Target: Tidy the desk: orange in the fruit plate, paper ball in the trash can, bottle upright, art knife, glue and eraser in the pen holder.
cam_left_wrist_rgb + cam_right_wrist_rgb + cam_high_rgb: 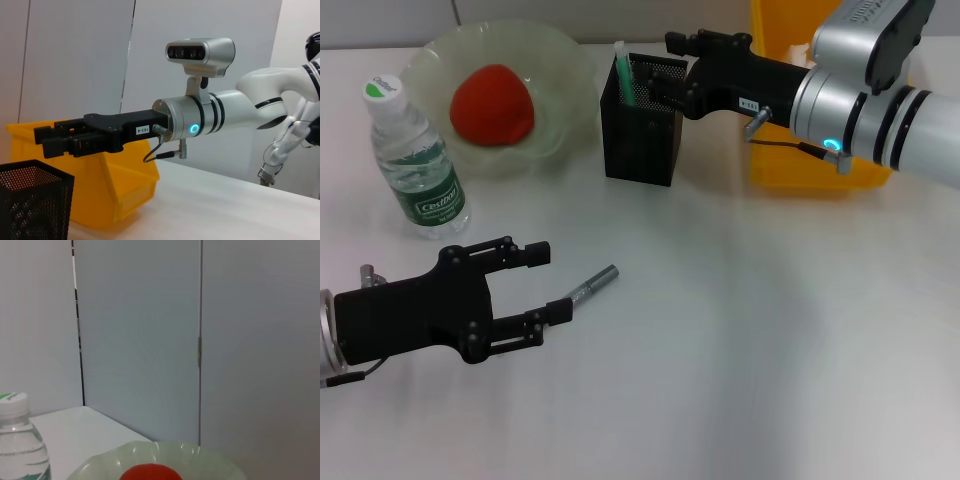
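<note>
Silver art knife (592,284) is lying on the near-left desk, pointing far-right, well below the wide-open left gripper (542,282), while the right gripper (658,72) is hovering narrowly parted over the pen holder (642,135).

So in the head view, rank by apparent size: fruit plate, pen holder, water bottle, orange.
1. Pale green glass fruit plate, clearly largest.
2. Black mesh pen holder and clear plastic water bottle: look alike, not ranked.
3. Round reddish orange, smallest.
</note>
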{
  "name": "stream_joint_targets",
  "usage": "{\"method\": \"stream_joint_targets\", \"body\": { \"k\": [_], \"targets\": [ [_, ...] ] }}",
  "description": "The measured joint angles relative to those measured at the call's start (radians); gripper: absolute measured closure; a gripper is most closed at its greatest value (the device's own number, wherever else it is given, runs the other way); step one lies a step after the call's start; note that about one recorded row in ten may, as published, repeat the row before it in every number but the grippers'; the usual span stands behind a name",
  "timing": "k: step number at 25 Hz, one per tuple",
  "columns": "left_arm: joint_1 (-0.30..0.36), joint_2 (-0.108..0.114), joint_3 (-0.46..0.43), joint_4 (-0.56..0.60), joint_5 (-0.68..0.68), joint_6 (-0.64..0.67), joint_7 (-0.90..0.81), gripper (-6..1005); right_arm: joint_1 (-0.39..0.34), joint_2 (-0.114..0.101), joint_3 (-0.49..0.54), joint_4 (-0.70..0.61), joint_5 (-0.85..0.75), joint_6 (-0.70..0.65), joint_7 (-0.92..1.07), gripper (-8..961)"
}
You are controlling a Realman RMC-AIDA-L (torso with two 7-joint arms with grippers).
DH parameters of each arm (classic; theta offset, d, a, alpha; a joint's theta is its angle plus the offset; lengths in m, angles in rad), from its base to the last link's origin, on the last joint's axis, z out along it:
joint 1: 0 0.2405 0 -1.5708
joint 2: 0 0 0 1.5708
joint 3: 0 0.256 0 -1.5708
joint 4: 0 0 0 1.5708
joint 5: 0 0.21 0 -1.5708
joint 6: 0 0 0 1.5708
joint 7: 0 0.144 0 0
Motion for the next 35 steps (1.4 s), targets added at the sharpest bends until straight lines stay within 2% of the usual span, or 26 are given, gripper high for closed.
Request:
{"method": "stream_joint_targets", "body": {
  "k": [4, 10, 15, 18, 22, 23, 25, 27, 30, 35],
  "targets": [
    [0.0, 0.001, 0.0, 0.0, 0.0, 0.0, -0.002, 291, -0.006, 0.0, 0.003, -0.006, 0.003, -0.001, 0.0, 331],
    [0.001, 0.003, 0.0, 0.0, 0.0, 0.001, -0.003, 291, -0.018, 0.0, 0.004, -0.012, 0.004, -0.033, 0.02, 331],
    [0.007, 0.008, -0.009, 0.0, 0.0, 0.0, -0.003, 291, -0.028, -0.009, -0.005, -0.017, -0.016, -0.142, 0.067, 332],
    [0.012, 0.014, -0.01, 0.001, 0.0, 0.001, -0.009, 292, -0.039, -0.017, -0.006, -0.044, -0.106, -0.234, 0.106, 332],
    [0.017, 0.02, -0.011, 0.003, 0.0, 0.001, -0.015, 292, -0.042, -0.018, -0.005, -0.118, -0.33, -0.318, 0.2, 336],
    [0.017, 0.02, -0.011, 0.003, 0.0, 0.001, -0.015, 292, -0.038, -0.018, -0.006, -0.134, -0.389, -0.333, 0.224, 338],
    [0.033, 0.037, -0.011, 0.004, 0.001, 0.0, -0.02, 292, -0.025, -0.015, -0.006, -0.159, -0.498, -0.352, 0.268, 342],
    [0.036, 0.04, -0.011, 0.005, 0.0, -0.001, -0.021, 292, -0.002, -0.009, -0.01, -0.174, -0.599, -0.358, 0.31, 342],
    [0.042, 0.044, -0.011, 0.009, 0.0, -0.003, -0.026, 291, 0.036, -0.004, -0.04, -0.177, -0.689, -0.355, 0.352, 341],
    [0.051, 0.061, -0.011, 0.009, 0.005, -0.002, -0.033, 292, 0.092, -0.001, -0.142, -0.171, -0.724, -0.313, 0.392, 340]
  ]
}}
